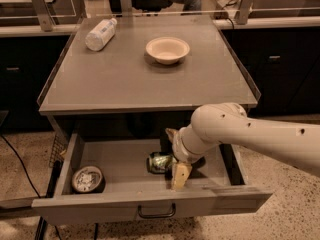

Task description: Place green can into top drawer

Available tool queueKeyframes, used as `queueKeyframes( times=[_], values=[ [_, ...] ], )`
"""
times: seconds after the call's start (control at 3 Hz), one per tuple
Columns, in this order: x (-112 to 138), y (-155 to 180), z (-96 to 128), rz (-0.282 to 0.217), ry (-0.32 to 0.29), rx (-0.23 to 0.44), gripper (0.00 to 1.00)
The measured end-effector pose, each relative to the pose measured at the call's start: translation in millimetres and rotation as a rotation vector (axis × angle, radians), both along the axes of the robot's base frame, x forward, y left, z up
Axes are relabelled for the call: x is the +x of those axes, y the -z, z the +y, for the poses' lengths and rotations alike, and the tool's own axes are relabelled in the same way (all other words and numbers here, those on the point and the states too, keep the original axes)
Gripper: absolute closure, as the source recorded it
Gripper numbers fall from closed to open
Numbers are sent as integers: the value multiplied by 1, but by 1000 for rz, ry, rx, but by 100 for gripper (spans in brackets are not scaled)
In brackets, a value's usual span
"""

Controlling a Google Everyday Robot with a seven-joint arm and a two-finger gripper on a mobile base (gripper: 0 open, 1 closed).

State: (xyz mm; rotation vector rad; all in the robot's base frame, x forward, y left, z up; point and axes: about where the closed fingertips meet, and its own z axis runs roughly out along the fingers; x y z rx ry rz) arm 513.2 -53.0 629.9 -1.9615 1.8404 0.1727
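Note:
The top drawer (120, 204) of the grey cabinet is pulled out, with its dark bar handle (156, 213) at the front. The green can (158, 162) lies on its side on the drawer floor, near the middle. My gripper (175, 154) reaches down into the drawer just right of the can. Its fingers stand apart, one fingertip (180, 175) in front of the can's right end and the other behind it. The can rests on the drawer floor between them, and the gripper is open.
A round silver-topped can (87, 179) stands in the drawer's left part. On the cabinet top (125, 84) sit a cream bowl (167, 49) and a white plastic bottle (101, 33) lying down. Dark counters stand behind, and a cable runs along the floor at left.

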Motion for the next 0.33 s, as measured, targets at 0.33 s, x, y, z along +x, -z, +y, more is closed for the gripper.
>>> queueKeyframes(
  times=[0.33],
  values=[
    [-7,-36,14,-52,-23,9,0]
  ],
)
